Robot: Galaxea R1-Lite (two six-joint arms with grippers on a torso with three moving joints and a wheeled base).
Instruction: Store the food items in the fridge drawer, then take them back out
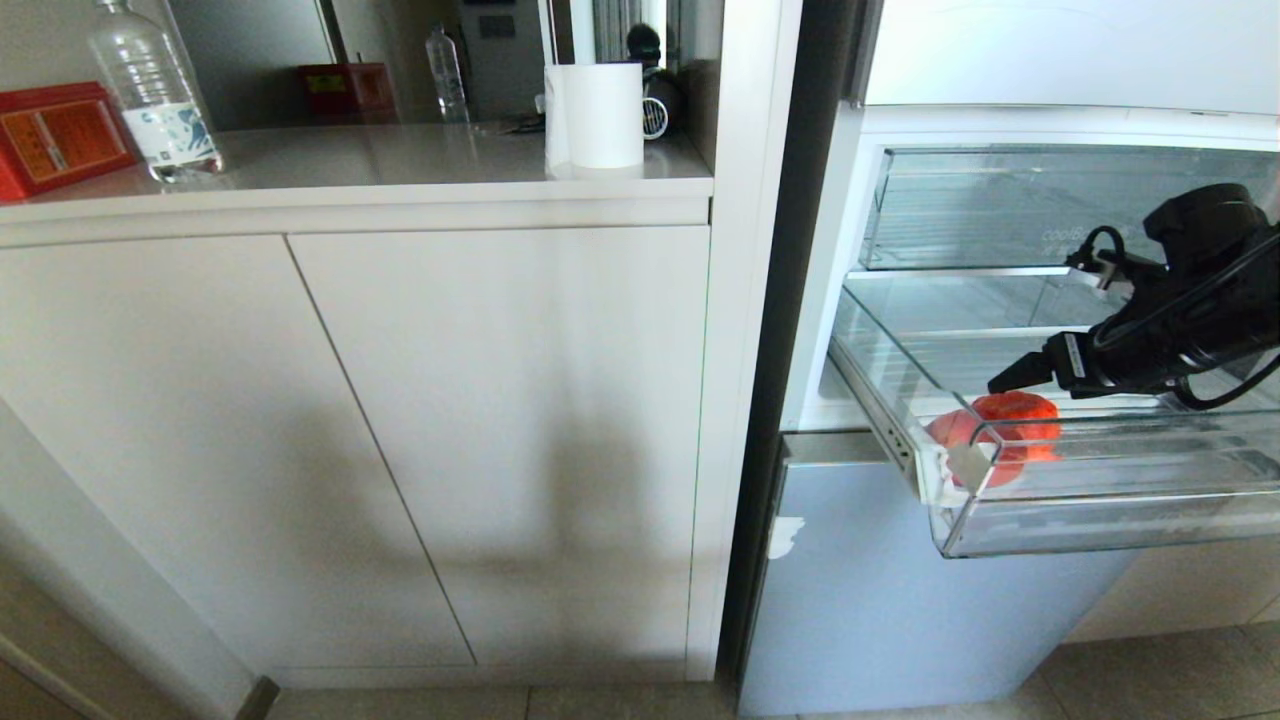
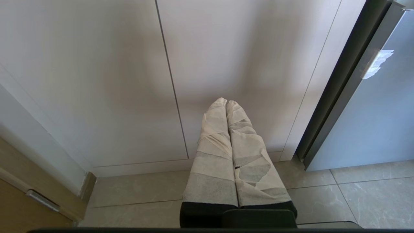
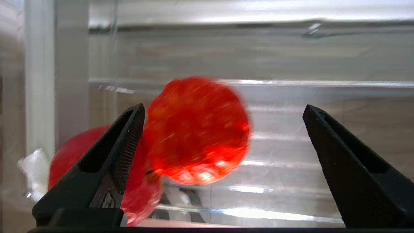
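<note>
The fridge drawer (image 1: 1100,522) stands pulled out, clear plastic with a ribbed floor. Two food items lie at its left end: a red-orange piece (image 1: 1017,408) and a darker red one (image 1: 952,428) beside it at the corner. My right gripper (image 1: 1008,379) hovers just above them, open wide. In the right wrist view the red-orange piece (image 3: 197,132) sits between the spread fingers of the gripper (image 3: 223,108), close to one finger (image 3: 129,142), and the red piece (image 3: 66,152) is partly hidden behind that finger. My left gripper (image 2: 226,102) is shut and empty, parked low facing the cabinet.
A clear bin with lettering (image 1: 1000,210) sits above the drawer inside the fridge. A white cabinet (image 1: 480,420) fills the left, its counter holding a water bottle (image 1: 150,90), a paper roll (image 1: 597,115) and a red box (image 1: 55,135). The lower fridge door (image 1: 900,610) is closed.
</note>
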